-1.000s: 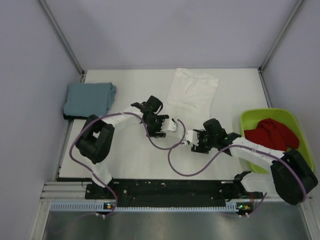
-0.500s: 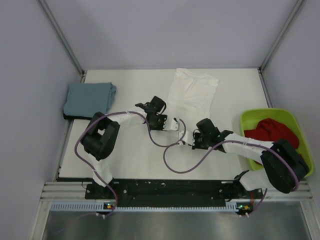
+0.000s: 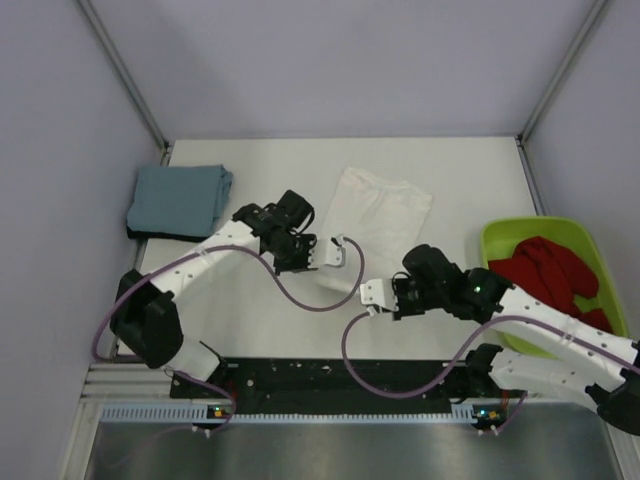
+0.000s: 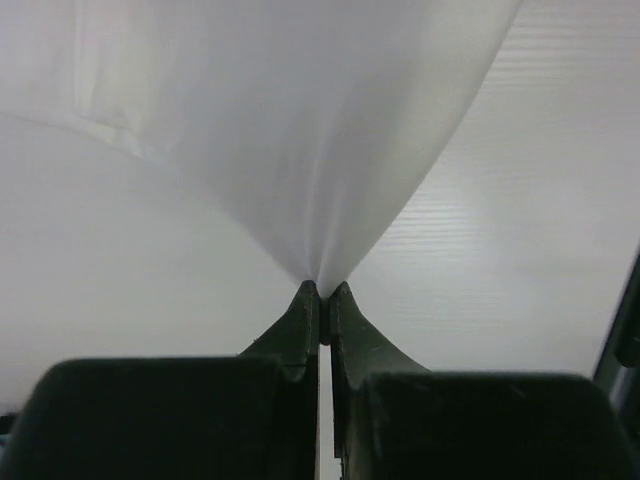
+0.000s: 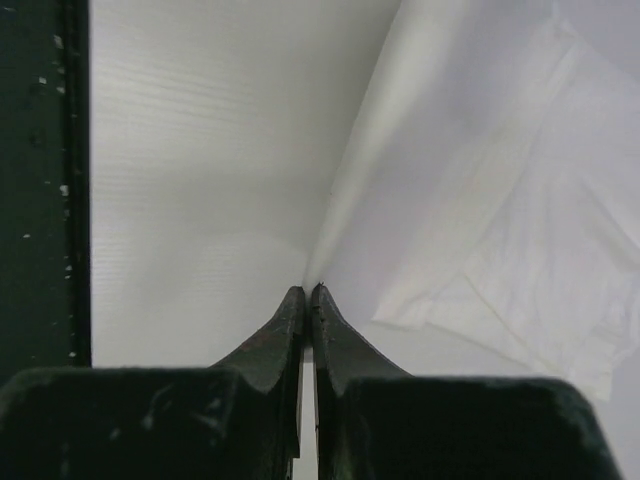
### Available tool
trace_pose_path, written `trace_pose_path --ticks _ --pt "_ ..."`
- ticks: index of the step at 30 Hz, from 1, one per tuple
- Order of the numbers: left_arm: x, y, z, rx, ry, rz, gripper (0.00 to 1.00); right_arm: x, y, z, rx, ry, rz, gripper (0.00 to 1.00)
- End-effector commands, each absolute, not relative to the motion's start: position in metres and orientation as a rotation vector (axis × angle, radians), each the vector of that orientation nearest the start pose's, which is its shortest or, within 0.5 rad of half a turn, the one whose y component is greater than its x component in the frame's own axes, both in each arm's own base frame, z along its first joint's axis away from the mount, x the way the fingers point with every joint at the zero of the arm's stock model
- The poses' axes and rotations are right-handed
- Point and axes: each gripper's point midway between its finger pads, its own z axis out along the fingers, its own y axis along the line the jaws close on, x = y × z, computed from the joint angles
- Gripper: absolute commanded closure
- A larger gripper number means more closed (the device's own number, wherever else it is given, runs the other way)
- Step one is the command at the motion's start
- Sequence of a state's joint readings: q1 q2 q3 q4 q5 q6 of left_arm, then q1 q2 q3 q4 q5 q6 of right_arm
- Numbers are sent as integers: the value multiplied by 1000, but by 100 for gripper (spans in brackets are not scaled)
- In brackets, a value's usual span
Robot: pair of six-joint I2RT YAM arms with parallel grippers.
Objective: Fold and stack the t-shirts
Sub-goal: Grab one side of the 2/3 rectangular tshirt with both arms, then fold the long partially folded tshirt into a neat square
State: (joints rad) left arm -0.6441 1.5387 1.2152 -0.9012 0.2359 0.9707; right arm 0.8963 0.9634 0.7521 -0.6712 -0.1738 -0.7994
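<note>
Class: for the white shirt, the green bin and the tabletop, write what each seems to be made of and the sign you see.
The white t-shirt: thin soft cloth, matte; it draws into smooth folds where the left gripper pinches it. The bin: probably moulded plastic, smooth, with a rigid rounded rim. The table: matte white sheet with fine parallel ribbing, perhaps corrugated plastic.

White links and black joints are seen on the left arm (image 3: 215, 248) and right arm (image 3: 545, 315), purple cables (image 3: 344, 345) trailed alongside; the left gripper (image 4: 320, 292) and right gripper (image 5: 307, 292) are dark-fingered.
</note>
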Motion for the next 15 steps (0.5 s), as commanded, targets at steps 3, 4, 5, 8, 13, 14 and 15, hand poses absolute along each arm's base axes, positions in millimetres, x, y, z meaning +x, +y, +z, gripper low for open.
trace_pose_path --ticks 3,4,5,8,13,14,15 --pt "180 -166 146 -2321 -2338 438 100 97 199 180 -1908 1523 563 100" --pt "179 -168 153 -2338 -2352 448 100 95 200 189 -1888 1504 576 100" --pt "181 -171 161 -2359 -2373 454 100 94 201 194 -1874 1490 580 100" --pt "202 -181 186 -2412 -2479 408 100 106 199 200 -1805 1505 567 100" --pt "255 -208 198 -2414 -2663 305 100 150 192 191 -1593 1659 592 100" --pt "265 -212 197 -2403 -2689 294 100 161 189 189 -1534 1698 587 100" --pt "278 -220 199 -2403 -2726 288 100 176 185 189 -1453 1724 555 100"
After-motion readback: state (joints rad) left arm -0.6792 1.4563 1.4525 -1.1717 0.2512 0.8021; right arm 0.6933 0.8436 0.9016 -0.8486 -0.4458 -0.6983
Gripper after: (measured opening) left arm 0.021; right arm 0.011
